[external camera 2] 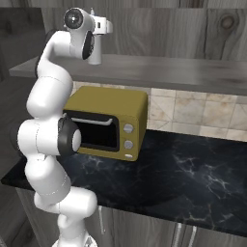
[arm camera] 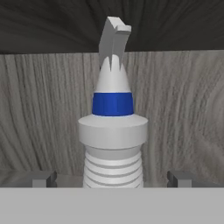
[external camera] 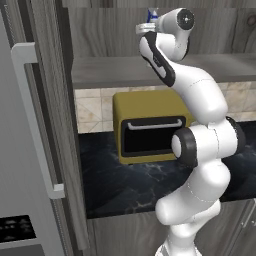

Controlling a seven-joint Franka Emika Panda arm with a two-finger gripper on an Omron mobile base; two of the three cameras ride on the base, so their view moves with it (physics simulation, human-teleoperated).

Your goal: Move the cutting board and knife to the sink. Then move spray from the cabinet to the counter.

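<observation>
Spray (arm camera: 113, 131) base hidden below frame edge, between open end effector (arm camera: 113, 178) fingertips.

place: kitchen | evidence: yellow oven (external camera 2: 107, 121), black marble counter (external camera 2: 193, 178), tiled backsplash (external camera 2: 202, 113), wall cabinet (external camera 2: 159, 29)

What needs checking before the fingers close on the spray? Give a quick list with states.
1. Gripper open: ok, one of the fingers stands on each side of the bottle with a gap.
2. Spray centred between them: ok in the hand view.
3. Spray upright on the cabinet shelf: ok, nozzle up, body vertical.
4. Depth of reach, tips far enough past the bottle: cannot tell; the arm hides most of the bottle in the base views.
5. Landing spot on the counter: ok, bare worktop right of the yellow oven.
6. Cutting board and knife in the sink: cannot tell.
</observation>
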